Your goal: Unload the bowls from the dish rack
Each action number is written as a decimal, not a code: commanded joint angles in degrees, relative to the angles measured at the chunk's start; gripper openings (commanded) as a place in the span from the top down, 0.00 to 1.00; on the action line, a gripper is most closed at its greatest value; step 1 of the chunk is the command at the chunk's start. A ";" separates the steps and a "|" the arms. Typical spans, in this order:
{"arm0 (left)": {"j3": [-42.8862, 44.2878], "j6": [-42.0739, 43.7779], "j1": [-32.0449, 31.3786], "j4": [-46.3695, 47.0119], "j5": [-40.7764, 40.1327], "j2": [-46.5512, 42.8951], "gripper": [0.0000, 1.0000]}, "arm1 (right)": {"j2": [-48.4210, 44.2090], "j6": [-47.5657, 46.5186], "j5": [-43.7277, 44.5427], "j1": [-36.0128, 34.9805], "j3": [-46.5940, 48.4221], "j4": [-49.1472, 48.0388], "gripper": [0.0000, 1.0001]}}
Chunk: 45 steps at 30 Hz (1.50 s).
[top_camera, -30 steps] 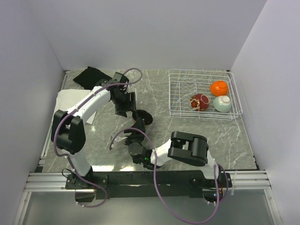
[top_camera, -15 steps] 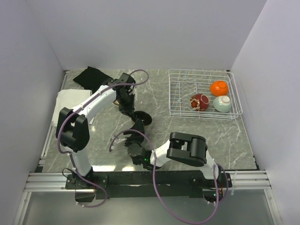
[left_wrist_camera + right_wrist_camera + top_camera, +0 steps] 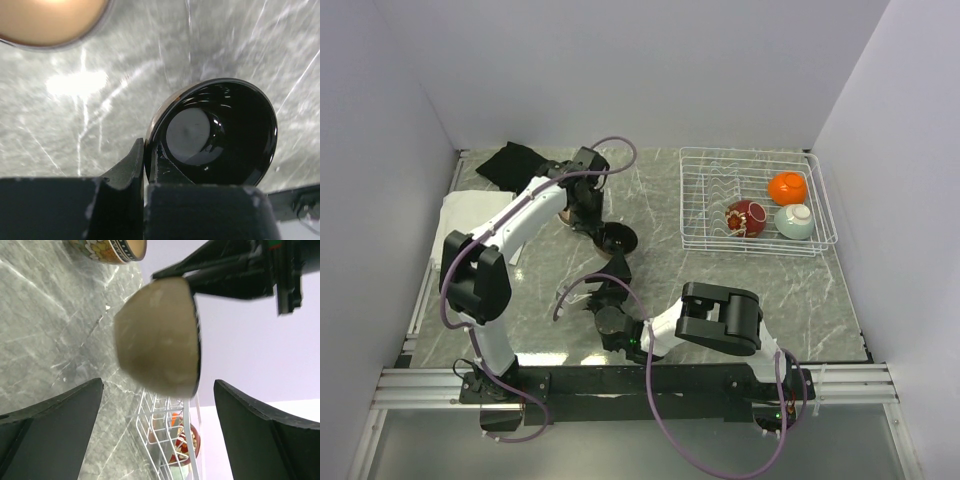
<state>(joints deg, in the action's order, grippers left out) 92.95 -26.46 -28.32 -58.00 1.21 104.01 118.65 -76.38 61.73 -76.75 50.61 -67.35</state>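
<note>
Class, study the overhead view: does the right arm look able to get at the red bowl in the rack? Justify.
Probably yes. The right claw is open and holds nothing; the left claw grips the black bowl. The red bowl lies uncovered in the rack on that side.

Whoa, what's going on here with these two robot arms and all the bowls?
The robot is emptying bowls out of a dish rack. Its left hand is pinched shut on the rim of a black-lined bowl near the middle of the table. The right hand has its fingers spread wide on either side of that bowl and is not gripping it. An orange bowl, a red patterned bowl and a pale green bowl wait in the rack. Another bowl sits on the table.
</note>
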 commanded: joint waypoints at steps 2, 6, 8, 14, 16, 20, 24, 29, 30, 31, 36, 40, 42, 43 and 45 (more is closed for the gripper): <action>6.54 -1.05 0.80 3.41 -5.51 -3.19 0.99 | -2.72 1.23 1.90 -0.59 -0.77 -5.94 0.00; 8.74 -2.19 3.78 5.08 -8.33 -3.55 0.99 | -3.60 1.84 2.77 -0.86 -1.91 -6.74 0.00; 9.36 -2.54 5.19 6.14 -9.03 -3.72 0.99 | -4.91 3.42 3.21 -0.86 -3.14 -5.87 0.00; 7.43 -3.42 10.38 9.47 -9.91 -5.48 0.99 | -11.33 19.66 4.01 -0.77 -5.96 12.80 0.00; 5.85 -3.60 11.61 10.44 -10.35 -6.27 0.99 | -14.04 29.12 3.05 -0.51 -5.87 20.12 0.00; 2.42 -3.78 13.54 13.52 -11.85 -7.50 0.99 | -19.06 47.96 -1.25 0.37 -3.16 46.27 0.00; -1.18 -4.91 14.87 19.04 -11.23 -8.64 0.99 | -23.11 61.85 -5.91 0.99 -1.57 60.29 0.00; -6.10 -6.58 14.96 25.03 -10.53 -8.73 0.99 | -29.70 74.52 -16.98 2.30 -0.34 72.18 0.00; -7.33 -6.85 14.96 26.00 -10.44 -8.56 0.99 | -30.58 75.66 -19.87 2.57 -0.25 73.06 0.00; -7.78 -7.11 15.04 27.57 -10.27 -8.38 0.99 | -32.24 78.29 -21.38 2.92 -0.07 74.46 0.00; -10.15 -9.13 15.04 31.45 -8.69 -6.71 0.99 | -36.11 83.66 -26.75 5.64 -0.51 75.87 0.00; -12.35 -10.81 15.13 35.32 -8.42 -6.36 0.99 | -38.23 86.84 -29.12 6.79 -1.91 77.02 0.00; -13.14 -11.33 15.04 36.81 -8.59 -5.92 0.99 | -39.54 87.89 -29.57 7.40 -2.44 77.20 0.00; -13.40 -11.51 15.04 37.25 -8.77 -5.75 0.99 | -39.98 88.07 -30.00 7.75 -2.97 77.46 0.00; -14.37 -11.69 15.04 38.83 -9.30 -5.48 0.99 | -41.21 88.85 -30.36 8.72 -3.58 77.63 0.00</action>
<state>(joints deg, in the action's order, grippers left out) 79.11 -35.70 -13.34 -27.53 -8.64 98.83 81.23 8.10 33.39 -69.47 47.83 9.10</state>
